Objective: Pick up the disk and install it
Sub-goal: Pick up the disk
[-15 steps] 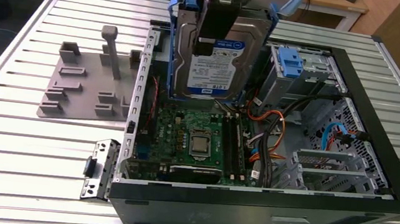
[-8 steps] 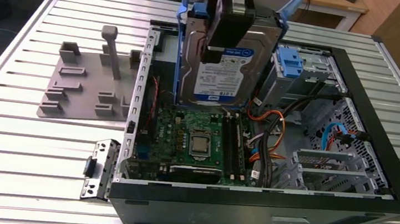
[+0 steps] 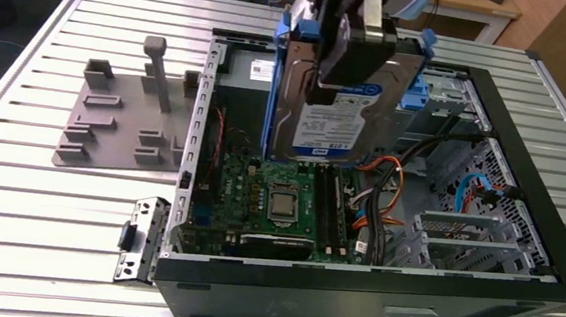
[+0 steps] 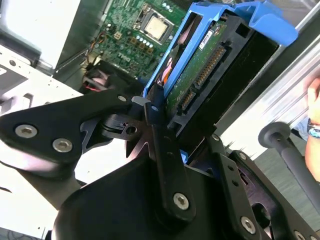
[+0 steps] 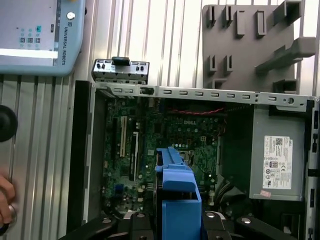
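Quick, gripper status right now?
Gripper: shut on the disk, holding it upright over the open computer case.

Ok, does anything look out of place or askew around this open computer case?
Nothing spilled or broken. The gripper holds the disk upright over the computer case. One oddity: a small silver-grey port bracket sits just outside the case's frame.

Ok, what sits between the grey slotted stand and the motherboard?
The case's perforated metal edge rail, in the exterior view: the stand lies close outside it, the motherboard just inside.
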